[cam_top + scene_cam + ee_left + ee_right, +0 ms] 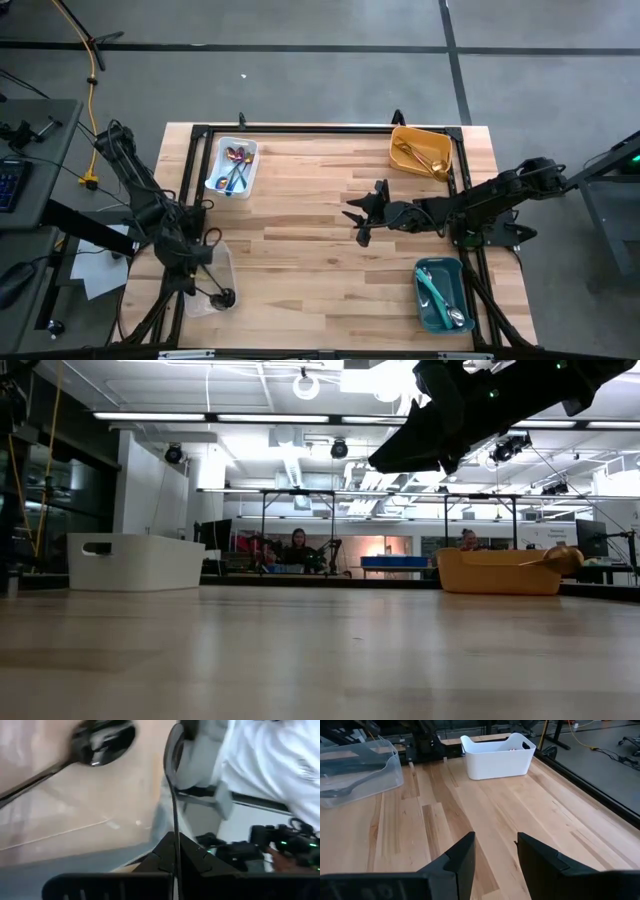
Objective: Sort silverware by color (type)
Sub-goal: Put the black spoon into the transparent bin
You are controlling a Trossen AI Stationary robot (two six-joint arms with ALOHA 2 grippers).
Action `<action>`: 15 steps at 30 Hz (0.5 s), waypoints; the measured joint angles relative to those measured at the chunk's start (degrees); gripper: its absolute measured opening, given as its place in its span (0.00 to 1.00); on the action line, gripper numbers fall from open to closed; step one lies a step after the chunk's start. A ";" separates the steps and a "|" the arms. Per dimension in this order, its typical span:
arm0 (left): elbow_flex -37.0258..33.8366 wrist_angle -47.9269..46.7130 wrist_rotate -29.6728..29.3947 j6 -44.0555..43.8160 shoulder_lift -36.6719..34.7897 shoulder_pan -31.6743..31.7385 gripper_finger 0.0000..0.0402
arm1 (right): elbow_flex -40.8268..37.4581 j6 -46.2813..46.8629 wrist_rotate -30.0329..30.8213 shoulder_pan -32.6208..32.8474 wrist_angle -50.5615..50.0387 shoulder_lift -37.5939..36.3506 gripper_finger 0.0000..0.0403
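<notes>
Right claw (495, 852) hovered released over bare wooden bench (320, 260); left claw (185, 255) clenched on a black spoon (172, 780) above clear plastic bin (212, 285); other silverware already binned, sorting nearly finished.

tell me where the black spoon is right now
In the high view the black spoon lies in the clear bin at the table's near-left corner, just below the left tool.

No readable text, labels, brand marks, nos. or signs on bins, table or arms; room behind has a white sign with printed text on the back wall
</notes>
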 joint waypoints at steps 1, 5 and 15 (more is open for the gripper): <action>-0.34 -0.57 0.18 -0.04 0.26 0.00 0.00 | 0.00 0.00 -0.02 -0.23 0.02 0.00 0.35; -2.54 -2.55 1.24 -0.32 0.74 0.01 0.00 | 0.00 1.14 0.00 -1.07 0.17 0.00 0.35; -3.94 0.70 0.79 1.47 0.79 0.09 0.00 | 0.00 1.47 0.00 -1.44 0.42 0.00 0.35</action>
